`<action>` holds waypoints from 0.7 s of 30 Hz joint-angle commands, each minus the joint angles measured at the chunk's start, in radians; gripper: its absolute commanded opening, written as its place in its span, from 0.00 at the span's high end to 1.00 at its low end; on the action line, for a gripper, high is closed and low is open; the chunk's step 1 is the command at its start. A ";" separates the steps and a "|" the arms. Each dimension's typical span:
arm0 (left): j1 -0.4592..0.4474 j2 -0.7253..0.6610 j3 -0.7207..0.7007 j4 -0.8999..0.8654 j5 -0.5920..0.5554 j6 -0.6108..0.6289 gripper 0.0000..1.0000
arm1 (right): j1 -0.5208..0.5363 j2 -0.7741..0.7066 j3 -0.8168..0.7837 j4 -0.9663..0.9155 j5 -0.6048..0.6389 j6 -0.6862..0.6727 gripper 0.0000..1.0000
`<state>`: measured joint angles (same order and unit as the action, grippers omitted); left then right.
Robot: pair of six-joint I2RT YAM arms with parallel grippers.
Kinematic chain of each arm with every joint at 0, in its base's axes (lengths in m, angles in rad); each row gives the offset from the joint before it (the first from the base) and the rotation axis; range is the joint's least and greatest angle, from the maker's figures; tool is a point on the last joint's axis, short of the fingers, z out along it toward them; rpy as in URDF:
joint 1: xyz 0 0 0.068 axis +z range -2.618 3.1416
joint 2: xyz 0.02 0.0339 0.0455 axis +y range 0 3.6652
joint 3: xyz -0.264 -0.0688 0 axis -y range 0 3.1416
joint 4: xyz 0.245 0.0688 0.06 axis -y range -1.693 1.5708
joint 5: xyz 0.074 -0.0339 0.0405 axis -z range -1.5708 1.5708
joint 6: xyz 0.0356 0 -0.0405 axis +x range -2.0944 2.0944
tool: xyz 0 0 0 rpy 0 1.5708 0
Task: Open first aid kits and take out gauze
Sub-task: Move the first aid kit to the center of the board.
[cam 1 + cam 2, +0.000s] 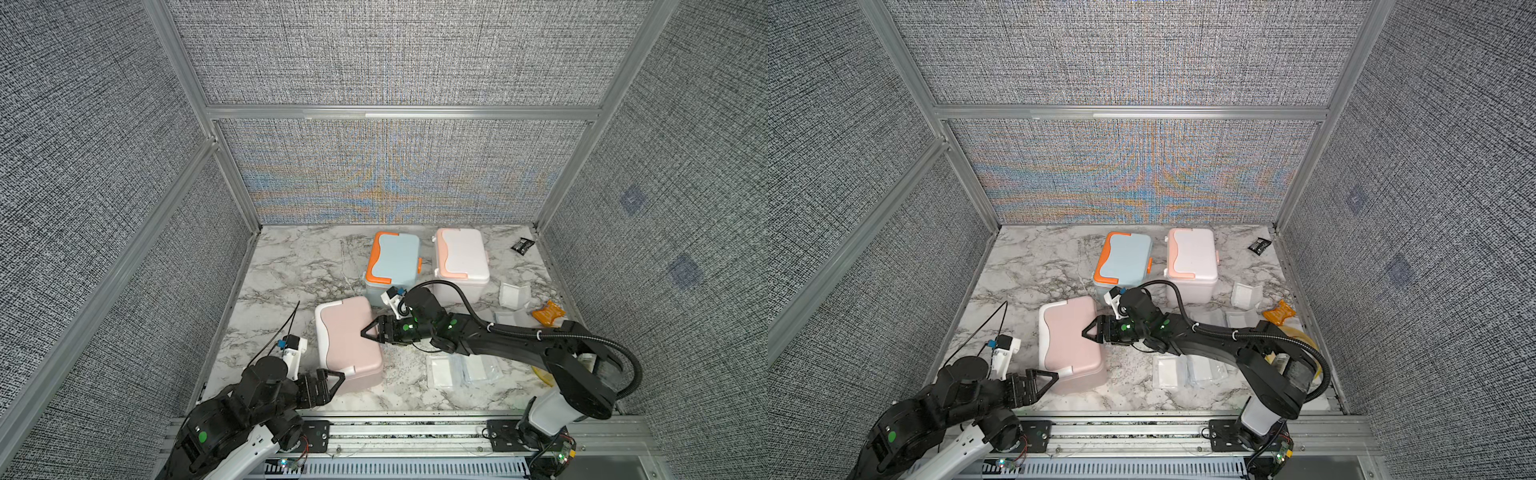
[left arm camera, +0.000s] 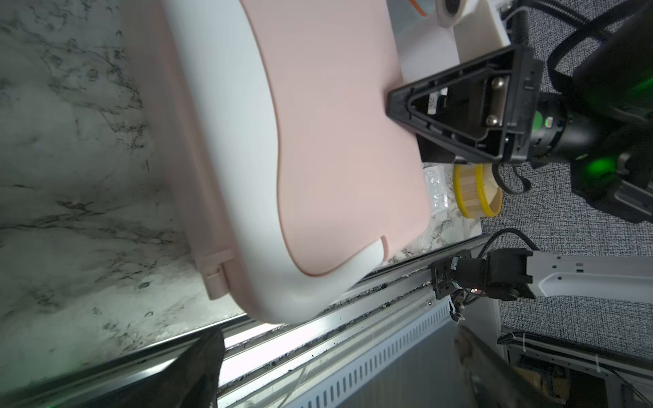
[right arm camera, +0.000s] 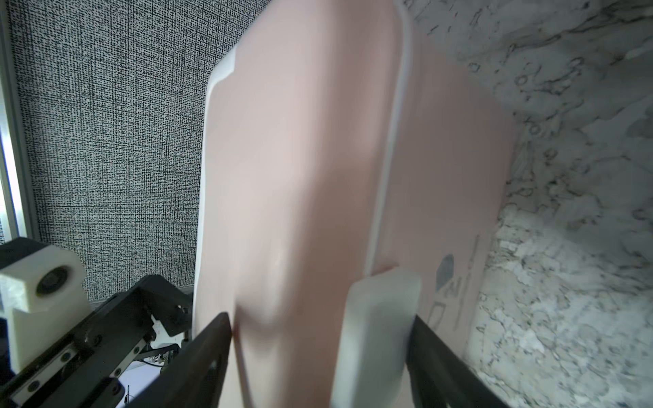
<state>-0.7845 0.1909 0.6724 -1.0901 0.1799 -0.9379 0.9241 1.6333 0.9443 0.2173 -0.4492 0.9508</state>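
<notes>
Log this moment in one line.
pink kit: shut | right gripper: astride white latch, grip unclear | left gripper: open at near corner | gauze: on table

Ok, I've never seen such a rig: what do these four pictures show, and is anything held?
Two robot arms work at a marble table. Two pictures look down from overhead; the other two come from a camera on each wrist. On the table stand a pink kit, a light blue kit and a white kit, with wrapped gauze pads, a black packet and an orange packet. The right tool straddles the pink kit's lid edge and white clasp; whether it pinches is unclear. The left tool is open beside that kit, holding nothing.
</notes>
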 commanded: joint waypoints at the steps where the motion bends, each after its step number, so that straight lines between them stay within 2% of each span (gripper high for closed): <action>1: 0.000 -0.024 -0.019 -0.023 0.073 -0.047 0.00 | 0.008 0.029 0.028 0.004 0.035 0.040 0.24; 4: 0.001 -0.041 -0.039 -0.017 0.092 -0.061 0.00 | 0.014 0.057 0.042 0.023 0.041 0.049 0.24; 7: 0.001 -0.064 -0.046 -0.025 0.038 -0.044 0.01 | 0.020 0.083 0.083 0.036 0.043 0.050 0.24; 10: 0.001 -0.070 -0.074 0.015 0.016 -0.064 0.00 | 0.021 0.057 0.085 -0.008 0.067 0.018 0.14; 12: 0.001 -0.062 -0.103 0.063 0.020 -0.082 0.00 | 0.021 0.004 0.084 -0.094 0.108 -0.061 0.03; 13: 0.001 -0.061 -0.116 0.085 0.022 -0.089 0.00 | 0.021 -0.024 0.082 -0.127 0.123 -0.091 0.01; 16: 0.001 -0.049 -0.140 0.143 0.013 -0.104 0.00 | 0.022 -0.141 0.057 -0.206 0.174 -0.186 0.01; 21: 0.001 -0.038 -0.145 0.142 -0.023 -0.103 0.01 | 0.050 -0.306 -0.035 -0.347 0.197 -0.352 0.01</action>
<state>-0.7845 0.1501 0.5262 -0.9901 0.1974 -1.0393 0.9539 1.3777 0.9348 0.0013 -0.2905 0.7414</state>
